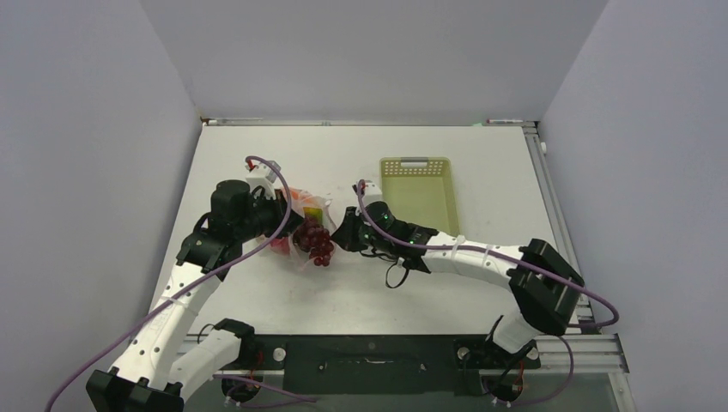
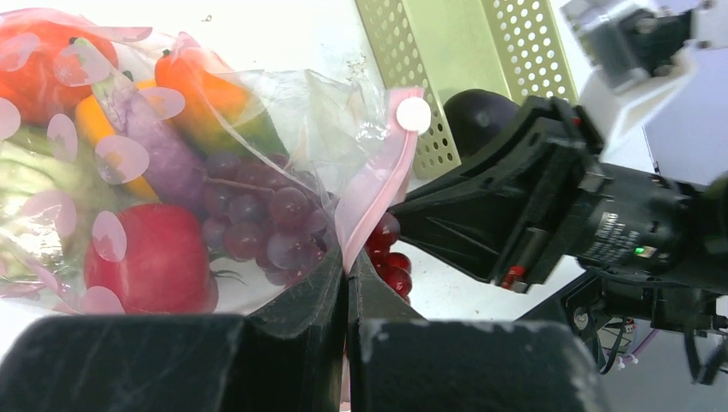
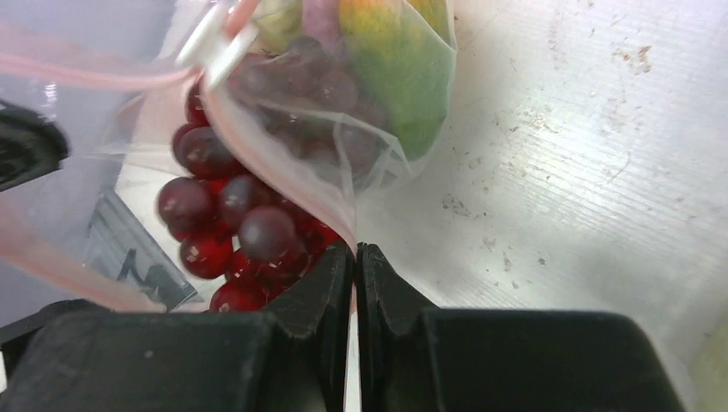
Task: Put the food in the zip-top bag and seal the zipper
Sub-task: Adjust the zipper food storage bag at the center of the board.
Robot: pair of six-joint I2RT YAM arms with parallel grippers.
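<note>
The zip-top bag point(image 1: 300, 213) lies between my two grippers, left of the table's middle. It holds red, orange, green and pale purple food point(image 2: 150, 257). A bunch of dark grapes point(image 1: 318, 245) sits at its mouth, partly outside the pink zipper point(image 2: 374, 193). My left gripper point(image 2: 348, 262) is shut on that pink strip below the white slider point(image 2: 413, 113). The right gripper point(image 3: 354, 253) is shut on the pink strip point(image 3: 283, 184) too, with the grapes point(image 3: 232, 225) just left of its fingers. A dark purple rounded piece point(image 2: 481, 116) shows behind the right gripper point(image 2: 515, 206).
A pale green perforated basket point(image 1: 418, 190) stands just right of the bag, behind the right arm. The white table point(image 1: 481, 172) ends in a metal rail on the right. Purple cables loop over both arms.
</note>
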